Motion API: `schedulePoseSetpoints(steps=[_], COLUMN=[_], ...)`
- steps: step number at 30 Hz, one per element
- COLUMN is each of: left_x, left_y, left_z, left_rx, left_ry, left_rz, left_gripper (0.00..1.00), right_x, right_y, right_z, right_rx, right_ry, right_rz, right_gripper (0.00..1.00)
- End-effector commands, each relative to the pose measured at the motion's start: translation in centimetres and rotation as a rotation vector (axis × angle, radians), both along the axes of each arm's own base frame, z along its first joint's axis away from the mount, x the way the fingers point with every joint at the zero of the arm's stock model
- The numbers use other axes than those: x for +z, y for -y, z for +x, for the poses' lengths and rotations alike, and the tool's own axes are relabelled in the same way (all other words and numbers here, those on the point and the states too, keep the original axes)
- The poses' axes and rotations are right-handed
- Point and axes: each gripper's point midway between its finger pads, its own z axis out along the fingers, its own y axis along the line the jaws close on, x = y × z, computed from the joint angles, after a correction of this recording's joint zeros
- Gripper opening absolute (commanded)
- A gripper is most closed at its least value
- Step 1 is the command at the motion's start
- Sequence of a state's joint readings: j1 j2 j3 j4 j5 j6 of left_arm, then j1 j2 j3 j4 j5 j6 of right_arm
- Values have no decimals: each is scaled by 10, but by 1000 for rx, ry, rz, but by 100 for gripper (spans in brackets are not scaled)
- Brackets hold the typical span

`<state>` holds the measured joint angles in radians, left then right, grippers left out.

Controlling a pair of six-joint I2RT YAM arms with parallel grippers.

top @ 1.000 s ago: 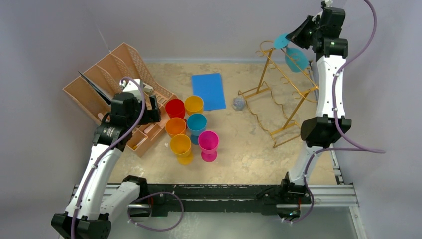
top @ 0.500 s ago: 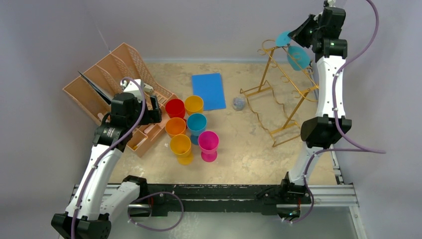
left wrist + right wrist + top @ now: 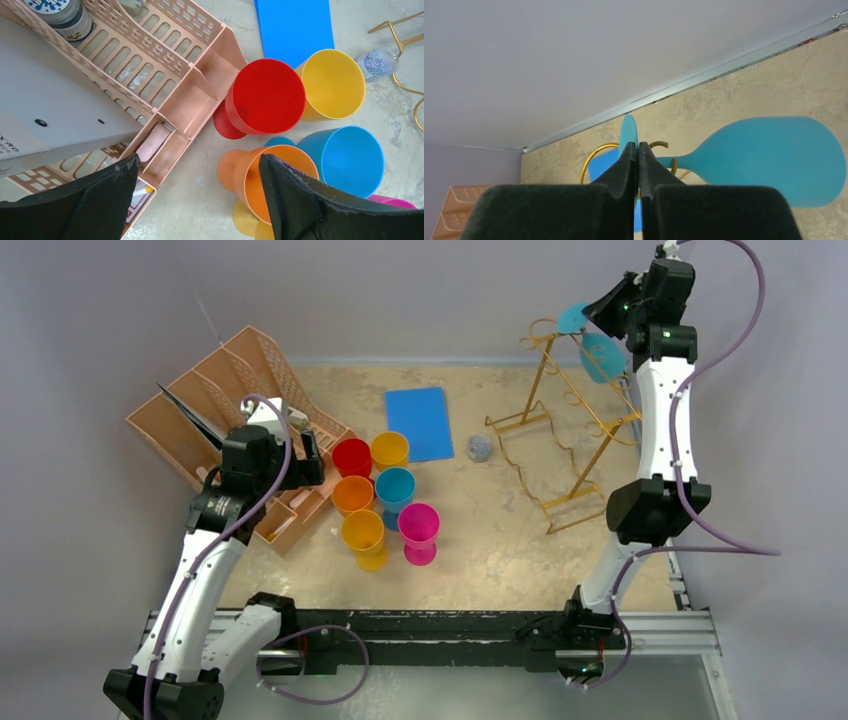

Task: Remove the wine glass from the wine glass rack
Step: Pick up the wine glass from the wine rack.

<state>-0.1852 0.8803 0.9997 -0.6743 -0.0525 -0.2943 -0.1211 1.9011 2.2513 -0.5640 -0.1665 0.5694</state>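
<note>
The right arm stands just to the right of the wine glass rack [image 3: 560,440], its lower link rising steeply from the near edge of the table [image 3: 500,540]. It bends at the elbow level with the near end of the rack, and its upper link reaches up above the rack's far, high end. There the wrist turns left, so the right tool [image 3: 598,312] points at the rack's top scrolls. The tool is closed tight, and the right wrist view shows its two dark fingers [image 3: 624,165] pinching the thin round foot of the teal wine glass [image 3: 774,160], seen edge-on between them. The glass lies tilted at the rack's upper right corner, with its foot by the top scroll and its bowl hanging lower toward the arm. A gold curl passes around its stem just behind the foot, but whether stem and wire touch cannot be told. The left arm is well to the left of the rack. It is folded at the elbow, with its wrist over the near corner of a brown slotted organizer tray [image 3: 200,410]. The left tool [image 3: 198,165] points right and partly down with its fingers spread wide and grips nothing. Six coloured plastic goblets [image 3: 395,487] cluster between that tray and the rack.
</note>
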Motion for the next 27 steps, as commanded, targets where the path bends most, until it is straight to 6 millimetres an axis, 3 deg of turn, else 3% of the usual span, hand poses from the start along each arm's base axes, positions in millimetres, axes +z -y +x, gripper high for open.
schedulePoseSetpoints(steps=[1, 11, 17, 27], left_x=[7, 8, 7, 8], left_y=[1, 1, 1, 0], left_z=[4, 4, 4, 4], left_rx=[-8, -6, -9, -7], left_ry=[37, 39, 36, 39], left_rz=[-12, -11, -12, -12], left_gripper=[87, 87, 87, 87], right_x=[48, 39, 39, 49], right_y=[10, 24, 36, 40], right_z=[-5, 10, 8, 2], right_rx=[-63, -158, -218, -236], right_ry=[155, 188, 209, 255], right_rz=[30, 142, 126, 113], right_gripper=[0, 0, 0, 0])
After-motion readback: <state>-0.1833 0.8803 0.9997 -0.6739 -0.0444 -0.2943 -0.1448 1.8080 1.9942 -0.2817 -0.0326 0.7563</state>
